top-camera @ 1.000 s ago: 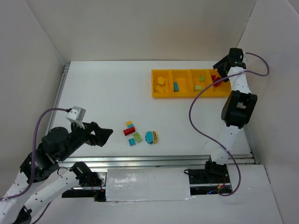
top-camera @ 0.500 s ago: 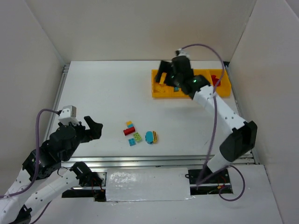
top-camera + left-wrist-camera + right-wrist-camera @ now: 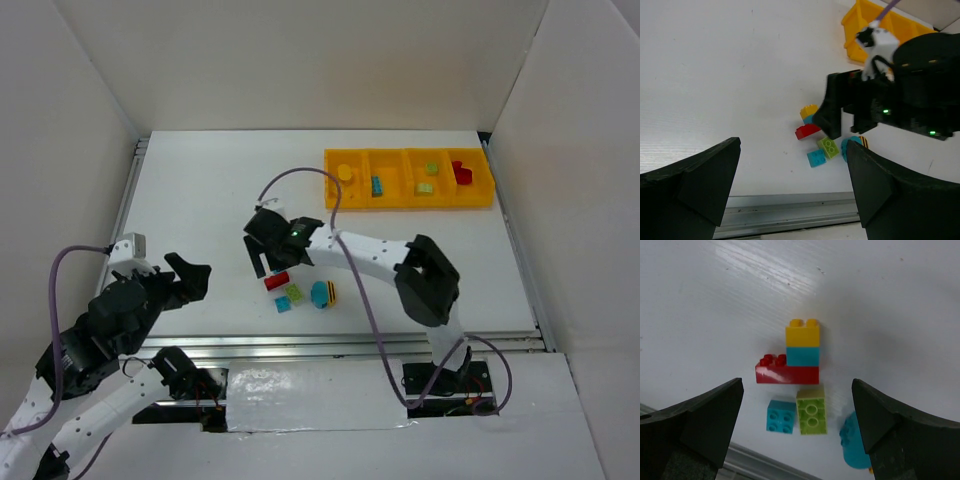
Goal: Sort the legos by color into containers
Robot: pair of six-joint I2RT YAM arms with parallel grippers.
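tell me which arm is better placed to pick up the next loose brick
Right, probably: right fingers hang open over the loose bricks, framing the red, blue and yellow stack. The left fingers, also open, sit off to the side.

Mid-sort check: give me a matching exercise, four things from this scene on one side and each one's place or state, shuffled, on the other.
Things:
1. yellow lego
2. red lego
3. small blue square lego
4. right gripper

Places or states:
A. right end compartment of the tray
B. on the table, beside the light green lego
C. open, above the loose legos
D. left end compartment of the tray

Pairs: 1-D, 2-A, 3-B, 4-C
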